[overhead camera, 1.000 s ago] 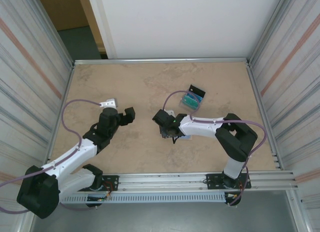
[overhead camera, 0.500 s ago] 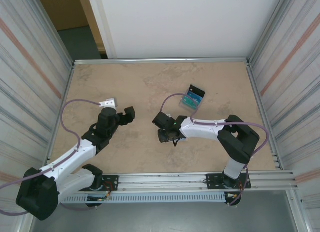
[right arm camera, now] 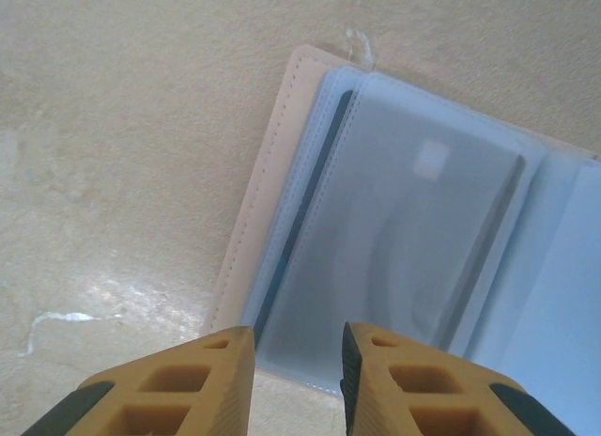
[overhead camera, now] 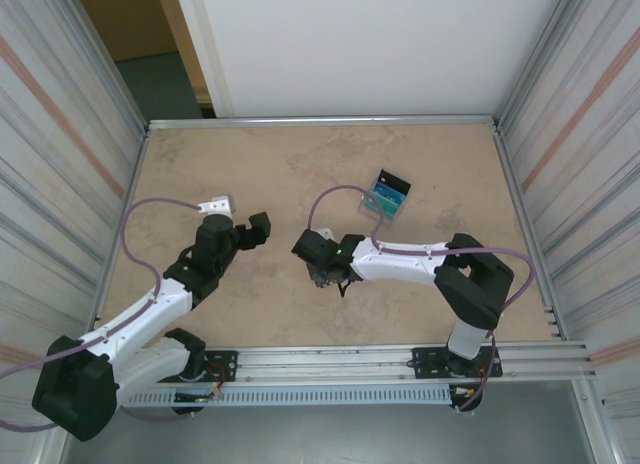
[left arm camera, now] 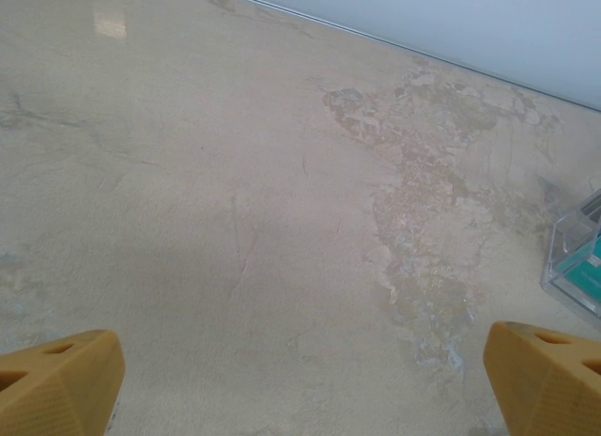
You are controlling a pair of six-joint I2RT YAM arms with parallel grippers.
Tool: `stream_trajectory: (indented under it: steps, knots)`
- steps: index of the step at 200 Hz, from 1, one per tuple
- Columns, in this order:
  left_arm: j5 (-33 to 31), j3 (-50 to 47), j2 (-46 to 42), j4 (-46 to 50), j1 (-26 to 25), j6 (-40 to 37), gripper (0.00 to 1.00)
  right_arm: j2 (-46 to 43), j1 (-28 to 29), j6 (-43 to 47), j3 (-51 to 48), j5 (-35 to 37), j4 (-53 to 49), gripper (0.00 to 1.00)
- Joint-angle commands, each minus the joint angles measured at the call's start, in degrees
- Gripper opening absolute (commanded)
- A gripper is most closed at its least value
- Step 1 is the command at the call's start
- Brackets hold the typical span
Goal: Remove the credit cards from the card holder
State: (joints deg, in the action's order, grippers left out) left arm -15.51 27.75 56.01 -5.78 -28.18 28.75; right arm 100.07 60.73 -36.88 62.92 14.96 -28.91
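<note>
The card holder (right arm camera: pixel 268 187) lies spread open on the table, with a tan stitched border and pale blue frosted sleeves. A dark credit card (right arm camera: pixel 305 215) sits inside the top sleeve, its edges showing through the plastic. My right gripper (right arm camera: pixel 293 361) hovers over the holder's near corner, jaws a finger-width apart, and the sleeve's edge shows in the gap, not pinched. From above, the right gripper (overhead camera: pixel 320 267) points down at mid-table and covers the holder. My left gripper (overhead camera: pixel 238 216) stands wide open over bare table, its fingertips (left arm camera: pixel 56 380) far apart with nothing between them.
A clear plastic tray (overhead camera: pixel 385 197) of teal and blue cards stands behind the right arm, and its corner (left arm camera: pixel 575 262) shows at the right of the left wrist view. Metal walls fence the table (overhead camera: pixel 250 164) on three sides.
The right gripper has slid leftward across the table. Its jaws widened and then narrowed again. The left arm has stayed still.
</note>
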Motion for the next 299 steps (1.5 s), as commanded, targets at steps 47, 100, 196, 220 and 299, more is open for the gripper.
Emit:
stream_trajectory:
  steps: [47, 100, 196, 220, 299]
  knots:
    - [-0.8, 1.6, -0.8, 1.0, 0.1, 0.0, 0.99, 3.0, -2.3, -0.9, -0.7, -2.7, 1.3, 0.3]
    - [-0.7, 2.1, -0.4, 0.9, 0.1, 0.2, 0.99, 3.5, -2.8, -1.0, -2.9, -5.5, 2.6, 0.33]
    - [0.4, 3.2, 0.0, 1.4, -0.4, -0.2, 0.99, 2.5, -5.2, -0.8, -8.1, -12.0, 7.7, 0.25]
    - [-1.0, 4.3, 0.6, 1.5, -2.5, -2.6, 0.99, 0.8, -6.2, -0.6, -8.9, -13.7, 9.2, 0.22]
    - [-3.2, 7.7, 5.3, 0.2, -7.8, -4.9, 0.99, -6.2, -8.0, -0.5, -10.7, -13.4, 11.1, 0.07]
